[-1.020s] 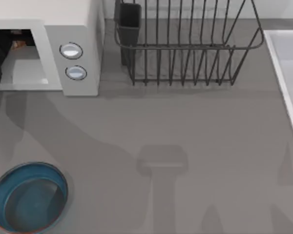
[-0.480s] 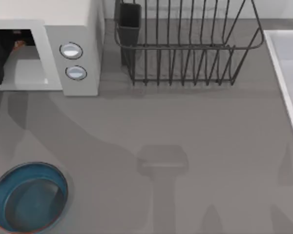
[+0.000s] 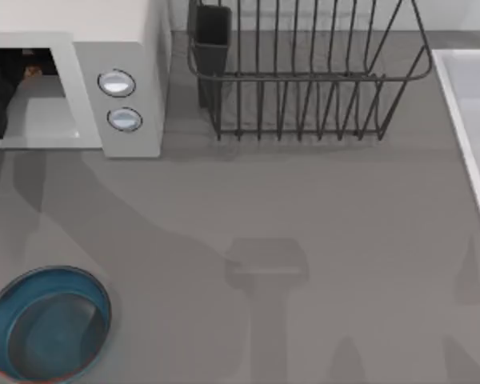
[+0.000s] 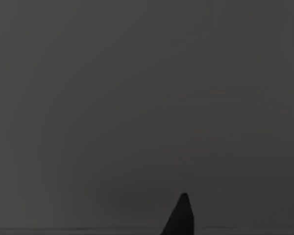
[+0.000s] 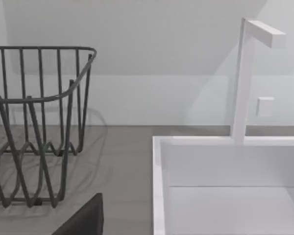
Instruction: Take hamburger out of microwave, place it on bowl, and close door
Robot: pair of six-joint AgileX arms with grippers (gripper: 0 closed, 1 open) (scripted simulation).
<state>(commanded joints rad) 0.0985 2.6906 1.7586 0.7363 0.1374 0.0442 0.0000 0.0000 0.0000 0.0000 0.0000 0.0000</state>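
Note:
The white microwave [image 3: 116, 48] stands at the back left with its cavity open toward me; its door is out of view. My left gripper [image 3: 2, 84] reaches into the cavity at the picture's left edge as a black shape. Just right of it, an orange-edged bit of the hamburger [image 3: 34, 72] shows in the cavity's dark back; whether the gripper touches it is hidden. The left wrist view is dark. The dark blue-teal bowl [image 3: 20, 316] with a reddish rim sits at the front left, nothing in it. My right gripper [image 5: 83, 221] hangs near the sink.
A black wire dish rack [image 3: 304, 80] with a dark cup holder [image 3: 212, 36] stands at the back middle, right of the microwave. A white sink [image 3: 472, 120] with a tall faucet [image 5: 245, 78] takes the right edge. Open grey tabletop [image 3: 264, 240] lies between bowl and sink.
My left arm has shifted slightly inside the microwave cavity. The bowl, the rack and the right arm's shadow stay where they were.

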